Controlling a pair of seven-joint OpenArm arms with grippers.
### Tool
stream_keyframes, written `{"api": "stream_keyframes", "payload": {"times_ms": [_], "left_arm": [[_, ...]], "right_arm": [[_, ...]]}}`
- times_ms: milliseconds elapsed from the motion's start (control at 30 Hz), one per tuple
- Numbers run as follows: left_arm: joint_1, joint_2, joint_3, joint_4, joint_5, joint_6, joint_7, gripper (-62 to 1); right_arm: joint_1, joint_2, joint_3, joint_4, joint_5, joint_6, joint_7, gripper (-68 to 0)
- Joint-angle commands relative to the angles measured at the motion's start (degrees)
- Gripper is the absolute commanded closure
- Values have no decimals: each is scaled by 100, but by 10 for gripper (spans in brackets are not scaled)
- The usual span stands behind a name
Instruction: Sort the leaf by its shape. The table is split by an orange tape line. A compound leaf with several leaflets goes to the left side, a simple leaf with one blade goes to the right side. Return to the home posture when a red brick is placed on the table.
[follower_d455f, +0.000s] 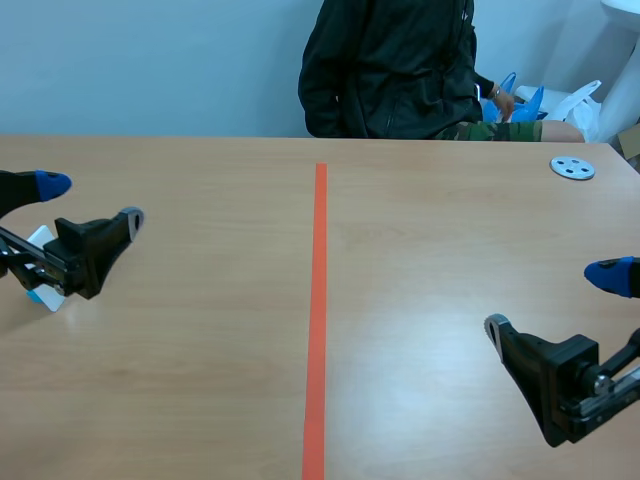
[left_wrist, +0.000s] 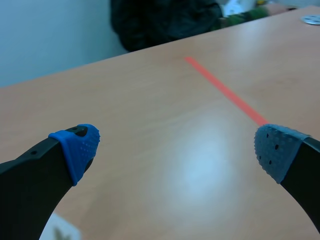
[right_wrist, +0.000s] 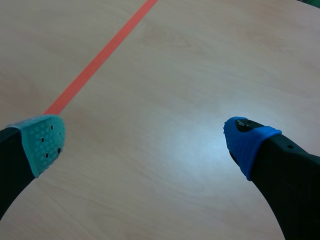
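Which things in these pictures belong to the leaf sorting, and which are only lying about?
Job: tape line; left gripper and right gripper, both open. Nothing to sort is in view.
Lying about: grey disc; person sitting opposite.

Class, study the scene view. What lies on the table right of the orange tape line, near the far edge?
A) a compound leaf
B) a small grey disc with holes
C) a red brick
B: a small grey disc with holes rests there on the table, right of the tape line.
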Motion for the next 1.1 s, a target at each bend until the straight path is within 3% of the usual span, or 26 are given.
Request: {"api": "stream_keyframes", "payload": {"times_ms": [0, 233, 433, 600, 1067], "left_arm": [[190, 26, -33, 291, -11, -153, 68, -623], [1255, 46, -33, 1808, 92, -238, 525, -623], [1996, 168, -33, 2616, 133, -238, 898, -623], [2277, 476, -31, 2776, 350, -238, 1060, -623], [2291, 710, -22, 2774, 354, -190, 1073, -623]], "right_arm": [[68, 46, 7, 63, 20, 4, 107, -679], [68, 46, 7, 63, 20, 4, 107, -679], [68, 46, 7, 63, 20, 2, 107, -679], [70, 48, 7, 63, 22, 2, 107, -679], [120, 46, 7, 63, 63, 7, 103, -679]]}}
